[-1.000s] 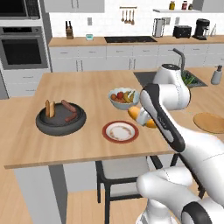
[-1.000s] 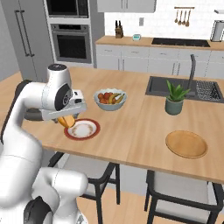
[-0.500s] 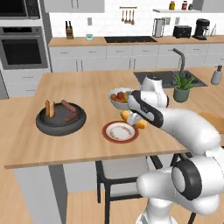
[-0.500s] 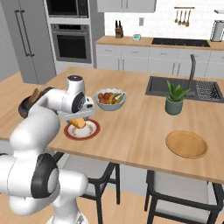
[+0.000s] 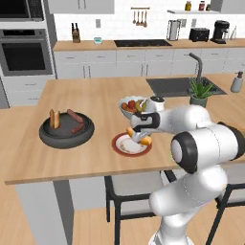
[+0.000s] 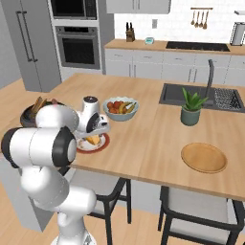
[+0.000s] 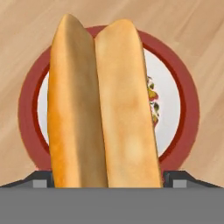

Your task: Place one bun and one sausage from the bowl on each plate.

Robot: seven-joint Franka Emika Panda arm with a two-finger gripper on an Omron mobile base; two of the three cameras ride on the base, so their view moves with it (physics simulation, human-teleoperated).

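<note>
Over the red-rimmed plate [image 5: 125,149], near the desk's [image 5: 95,158] front edge: hand [image 5: 139,139], fingers spread wide and clamped on a bun [image 7: 103,105]. Bun: golden, split-topped, held lengthwise between the two tips; in the hand view it lies straight across the plate's middle.

Bowl [image 5: 66,132]: dark, well to the left on the same desk. Contents: one upright bun [image 5: 54,118] and two sausages [image 5: 73,115]; a further count cannot be made.

Wooden plate [image 6: 204,157]: far right end of the desk, bare.

Other items: fruit bowl [image 5: 135,105] just behind the red-rimmed plate; potted plant [image 6: 192,107] beside the sink [image 6: 197,94].

Step in hand, judged: delivery of the first bun to the red-rimmed plate; whether the bun already touches the plate cannot be told.

Next move, judged: lower until the bun rests on the plate, release, lift clear, then swing left to the bowl for a sausage. Care needed to keep the bun from rolling off on release.
</note>
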